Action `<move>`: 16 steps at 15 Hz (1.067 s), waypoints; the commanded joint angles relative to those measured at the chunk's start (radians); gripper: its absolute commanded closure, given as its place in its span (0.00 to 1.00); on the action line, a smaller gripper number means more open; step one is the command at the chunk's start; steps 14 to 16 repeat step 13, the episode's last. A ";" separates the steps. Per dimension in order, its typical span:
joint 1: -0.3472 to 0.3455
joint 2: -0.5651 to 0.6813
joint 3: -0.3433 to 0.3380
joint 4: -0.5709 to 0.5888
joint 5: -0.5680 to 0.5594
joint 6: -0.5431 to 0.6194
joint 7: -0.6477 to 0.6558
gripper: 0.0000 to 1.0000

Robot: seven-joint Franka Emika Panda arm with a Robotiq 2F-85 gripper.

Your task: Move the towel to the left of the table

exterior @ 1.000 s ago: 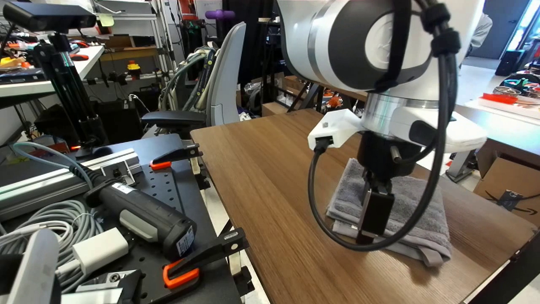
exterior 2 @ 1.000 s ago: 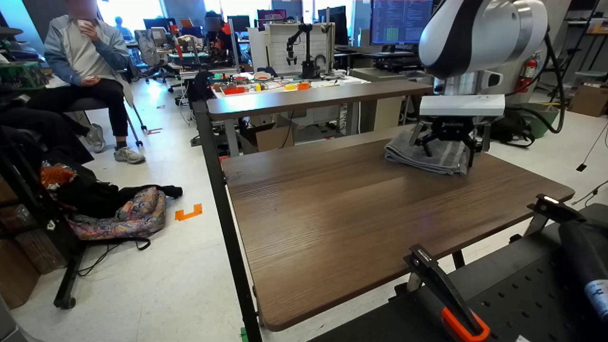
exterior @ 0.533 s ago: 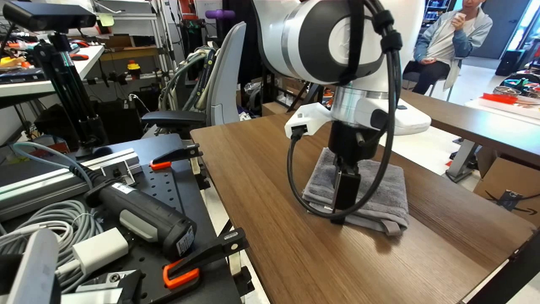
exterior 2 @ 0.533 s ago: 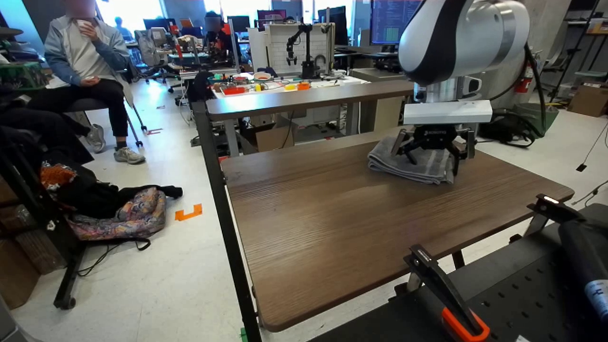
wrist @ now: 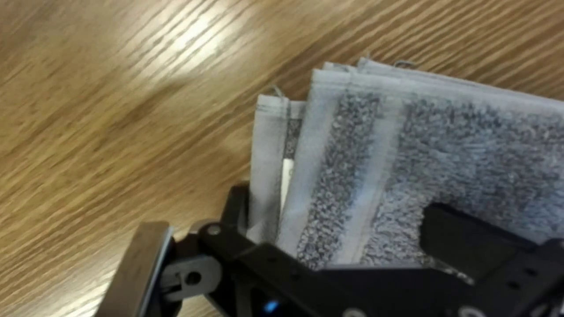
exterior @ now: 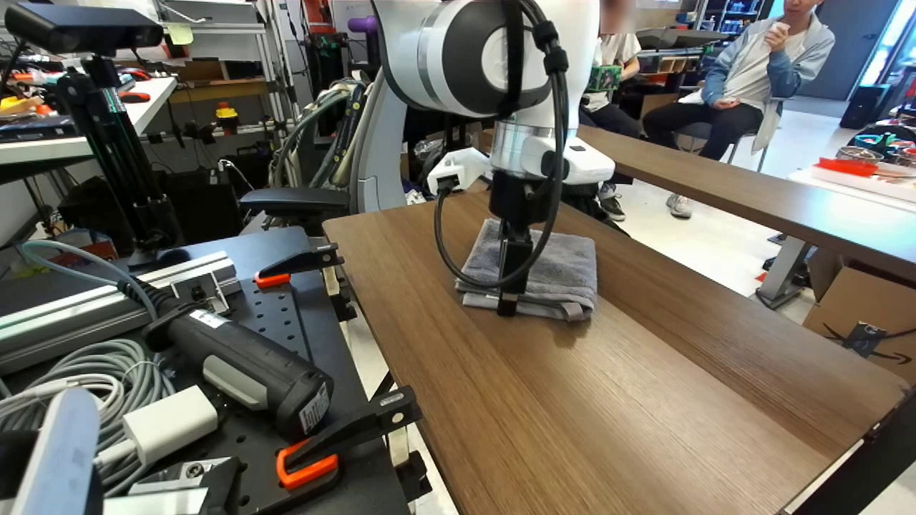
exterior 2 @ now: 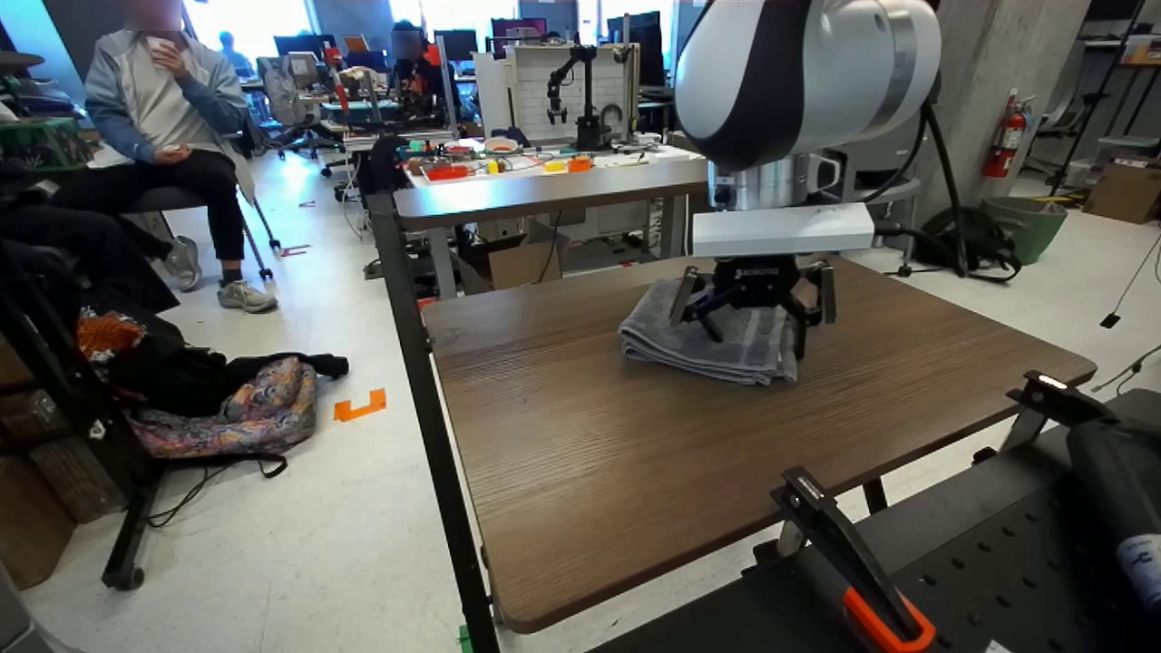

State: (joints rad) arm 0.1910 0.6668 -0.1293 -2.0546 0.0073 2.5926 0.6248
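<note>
The grey folded towel (exterior 2: 658,326) lies on the brown wood-grain table (exterior 2: 580,472); it also shows in an exterior view (exterior: 565,268) and in the wrist view (wrist: 476,154). My gripper (exterior 2: 757,345) points down over the towel with its fingers wide apart. In the wrist view (wrist: 337,211), one finger stands outside the towel's layered edge, against or very close to it. The other finger rests on or just above the towel's top. In an exterior view the outer fingertip (exterior: 507,307) is low by the tabletop. Finger contact with the table is not clear.
A black pegboard surface with orange-handled clamps (exterior: 308,468) and a dark cylindrical tool (exterior: 243,365) borders the table. A narrower wooden table (exterior 2: 580,190) stands behind. A black upright post (exterior 2: 426,408) stands at the table's end. A seated person (exterior 2: 163,118) is beyond.
The arm and towel have moved together across the table, away from the camera in an exterior view and leftward and nearer in an exterior view. The fingers stay apart.
</note>
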 commanded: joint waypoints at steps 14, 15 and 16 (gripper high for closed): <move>0.103 -0.154 0.060 0.003 -0.006 -0.005 0.112 0.00; 0.103 -0.154 0.060 0.003 -0.006 -0.005 0.112 0.00; 0.103 -0.154 0.060 0.003 -0.006 -0.005 0.112 0.00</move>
